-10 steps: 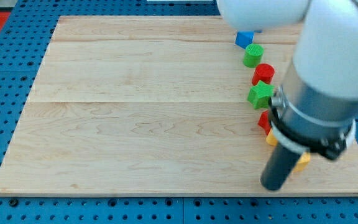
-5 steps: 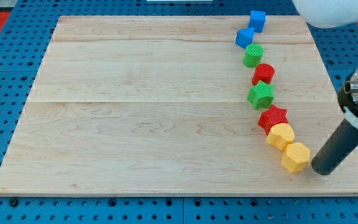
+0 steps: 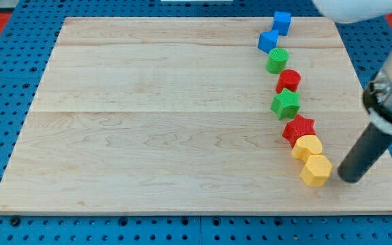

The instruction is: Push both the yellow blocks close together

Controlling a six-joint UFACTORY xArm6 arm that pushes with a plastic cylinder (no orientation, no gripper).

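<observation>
Watch it: you're risking a shove that drives the yellow hexagon block (image 3: 316,170) into the yellow heart block (image 3: 308,146) and knocks the red star block (image 3: 299,128) out of the chain. My tip (image 3: 350,179) is sitting just to the hexagon's right, apart from it, gripping nothing; it's a bare rod. Both yellows are touching near the board's (image 3: 148,136) bottom-right.

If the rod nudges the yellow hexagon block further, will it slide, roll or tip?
The yellow hexagon block looks squat and flat-bottomed, so it probably slides, not tips. Its faceted sides may make it turn. Touching the yellow heart block, it likely shoves that. My tip is beside it.
</observation>
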